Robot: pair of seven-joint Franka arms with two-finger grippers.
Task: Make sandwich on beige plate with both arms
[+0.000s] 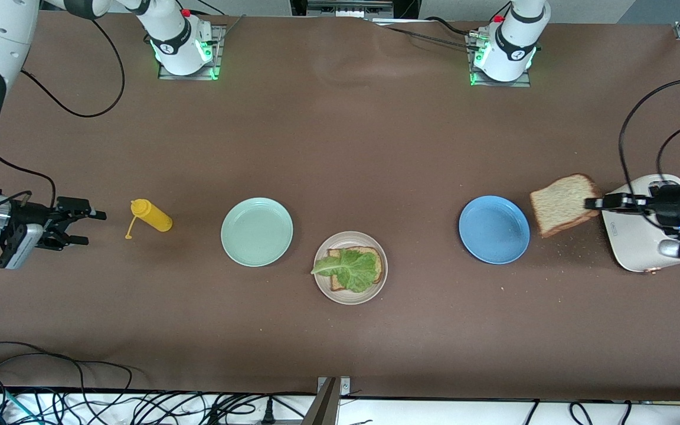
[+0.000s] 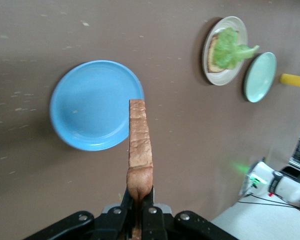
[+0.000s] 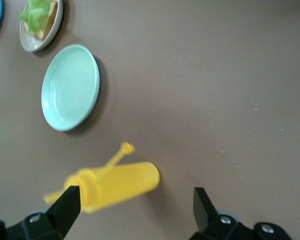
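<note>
The right gripper (image 1: 83, 227) waits with fingers apart by the yellow squeeze bottle (image 1: 152, 216). On the beige plate (image 1: 350, 292), lettuce (image 1: 349, 268) covers the bottom slice (image 1: 373, 255). The left gripper (image 1: 591, 203), clamped on the top bread slice (image 1: 561, 203), holds it up between the blue plate (image 1: 493, 229) and the toaster (image 1: 635, 248). Topping step: next, I judge, carry it across the blue plate and lower it squarely onto the lettuce.

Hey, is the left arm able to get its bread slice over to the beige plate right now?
Probably yes: the left gripper grips the bread slice in the air, with only the blue plate before the beige plate.
</note>
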